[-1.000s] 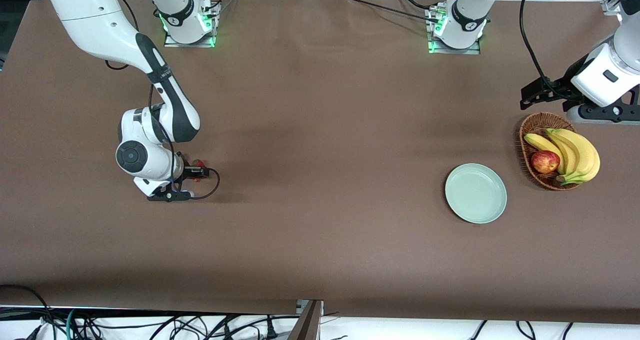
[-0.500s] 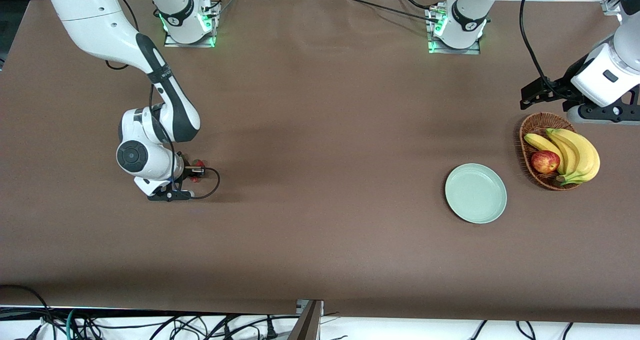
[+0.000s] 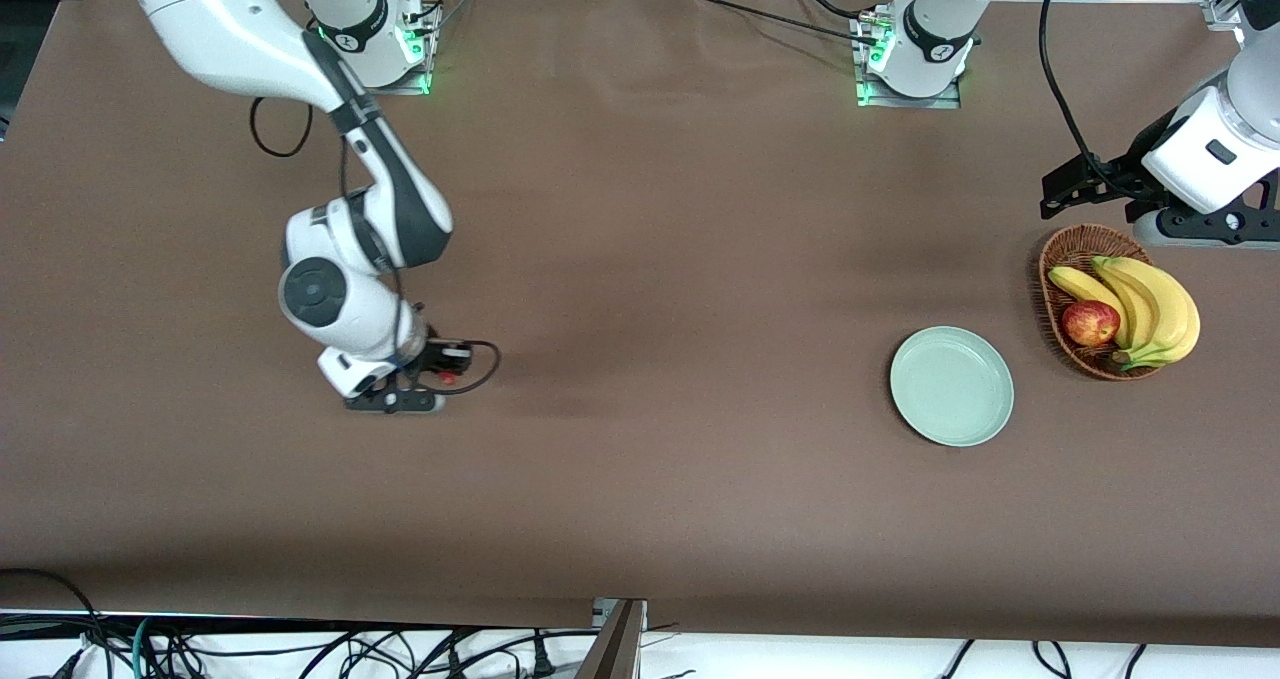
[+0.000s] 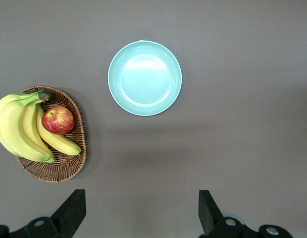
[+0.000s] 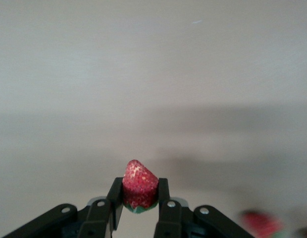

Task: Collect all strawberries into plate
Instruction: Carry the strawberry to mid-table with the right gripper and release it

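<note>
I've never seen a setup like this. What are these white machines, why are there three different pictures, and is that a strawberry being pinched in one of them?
The white machines are two robot arms bolted to a brown table. The wide picture comes from a high camera facing them; the other two come from small cameras on each arm's wrist.

The right hand is up over the right arm's end of the table and is shut on a strawberry, which its wrist camera shows clamped between two black fingers. A blurred red shape at that picture's edge may be another berry; I cannot tell.

The left hand waits, open, above the other end. Its camera looks down on a mint-green plate with nothing in it, and beside it a wicker basket holding bananas and an apple. The berry is meant for the plate.
</note>
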{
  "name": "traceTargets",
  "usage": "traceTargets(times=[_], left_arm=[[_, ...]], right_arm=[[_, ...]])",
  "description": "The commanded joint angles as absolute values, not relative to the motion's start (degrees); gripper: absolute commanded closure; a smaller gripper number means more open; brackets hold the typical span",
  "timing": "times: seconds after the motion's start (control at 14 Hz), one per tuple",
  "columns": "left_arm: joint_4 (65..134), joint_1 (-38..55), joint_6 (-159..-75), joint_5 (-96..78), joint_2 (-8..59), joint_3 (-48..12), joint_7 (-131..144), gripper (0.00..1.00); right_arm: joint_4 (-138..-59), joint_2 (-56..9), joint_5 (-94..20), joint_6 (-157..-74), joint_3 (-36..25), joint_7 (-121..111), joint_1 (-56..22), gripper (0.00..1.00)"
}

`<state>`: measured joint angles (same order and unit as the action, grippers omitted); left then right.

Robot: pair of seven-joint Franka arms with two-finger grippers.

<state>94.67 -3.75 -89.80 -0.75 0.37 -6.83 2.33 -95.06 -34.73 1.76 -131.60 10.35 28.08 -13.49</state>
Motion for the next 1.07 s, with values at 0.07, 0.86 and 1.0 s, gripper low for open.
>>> traceTargets(times=[0.07,0.86,1.0], left_arm=[[94.4,-3.6,-88.9,0.4,-0.3,-6.9,3.0,0.00],[94.3,-3.6,-88.9,0.4,-0.3,-6.9,3.0,0.00],[94.3,-3.6,-88.9,0.4,-0.2,-6.8,2.8,0.00]], right_arm=[[-86.9,-40.6,1.6,-134.2,10.4,51.1,-25.8,0.82],[-73.6,-59.9,1.7,-164.2,10.4,72.1,-44.9,0.80],[-73.4,-60.6,1.7,-164.3,10.4,71.9,-45.7,0.71]])
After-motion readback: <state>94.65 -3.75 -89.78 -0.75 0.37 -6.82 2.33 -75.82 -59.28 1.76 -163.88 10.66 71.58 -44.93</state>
